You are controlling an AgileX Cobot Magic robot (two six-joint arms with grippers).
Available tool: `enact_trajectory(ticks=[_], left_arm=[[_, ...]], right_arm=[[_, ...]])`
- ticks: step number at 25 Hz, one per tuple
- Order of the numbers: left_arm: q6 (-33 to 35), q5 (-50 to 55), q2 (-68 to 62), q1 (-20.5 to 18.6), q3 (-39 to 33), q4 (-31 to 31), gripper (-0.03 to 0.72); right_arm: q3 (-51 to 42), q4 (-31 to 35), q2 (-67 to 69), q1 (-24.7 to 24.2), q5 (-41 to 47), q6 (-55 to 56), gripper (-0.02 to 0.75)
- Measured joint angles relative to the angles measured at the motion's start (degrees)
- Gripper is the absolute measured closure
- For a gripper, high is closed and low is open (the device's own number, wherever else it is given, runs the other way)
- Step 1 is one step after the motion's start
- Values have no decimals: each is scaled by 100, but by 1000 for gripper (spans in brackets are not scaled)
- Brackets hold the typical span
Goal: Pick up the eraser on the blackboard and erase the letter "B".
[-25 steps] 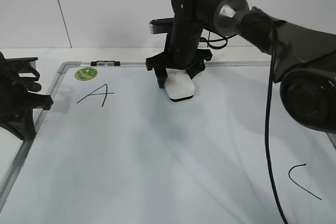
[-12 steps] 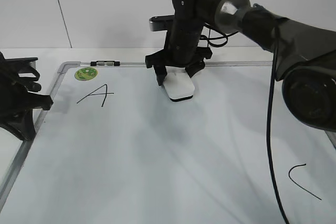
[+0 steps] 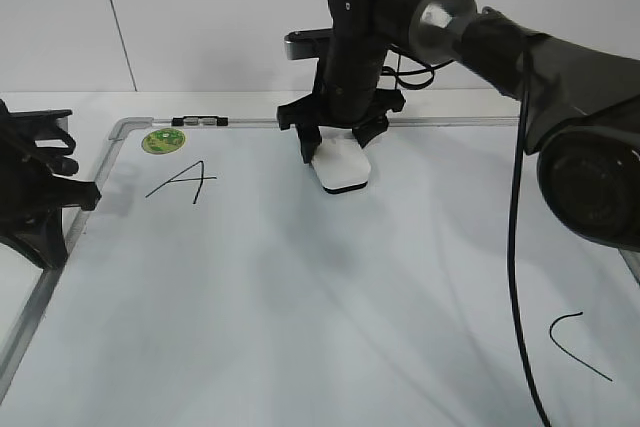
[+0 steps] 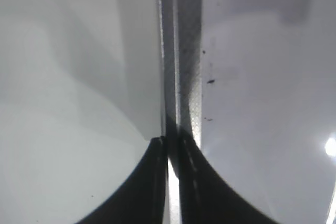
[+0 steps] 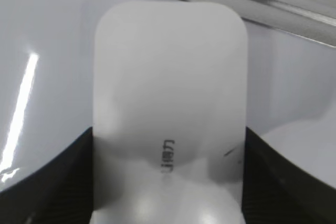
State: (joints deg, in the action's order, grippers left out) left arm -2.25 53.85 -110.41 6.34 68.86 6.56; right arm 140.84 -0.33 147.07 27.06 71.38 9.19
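The white eraser [image 3: 341, 169] lies flat on the blackboard [image 3: 300, 297], just below its top frame. My right gripper [image 3: 338, 147] comes down on it from above, with a finger against each long side. In the right wrist view the eraser [image 5: 168, 77] with its small grey logo fills the space between the fingers [image 5: 168, 145], and the board [image 5: 47, 35] lies around it. No letter "B" shows in any view. My left gripper [image 3: 55, 192] rests at the board's left edge, shut and empty, over the grey frame [image 4: 181, 51].
A black letter "A" [image 3: 183, 181] and a round green sticker [image 3: 163, 140] are at the board's upper left. A partial letter "C" [image 3: 575, 342] is at the lower right. A black cable [image 3: 512, 247] hangs from the right arm over the board's right side.
My right gripper and the eraser have stayed in nearly the same place. The left arm has not moved.
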Motion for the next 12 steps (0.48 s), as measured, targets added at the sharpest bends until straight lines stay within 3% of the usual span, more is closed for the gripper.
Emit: enact_trajectory(ticks=[12], left_arm=[[0, 36, 0, 0, 0, 0, 656]], right_arm=[[-494, 335, -297, 143, 10, -312, 198]])
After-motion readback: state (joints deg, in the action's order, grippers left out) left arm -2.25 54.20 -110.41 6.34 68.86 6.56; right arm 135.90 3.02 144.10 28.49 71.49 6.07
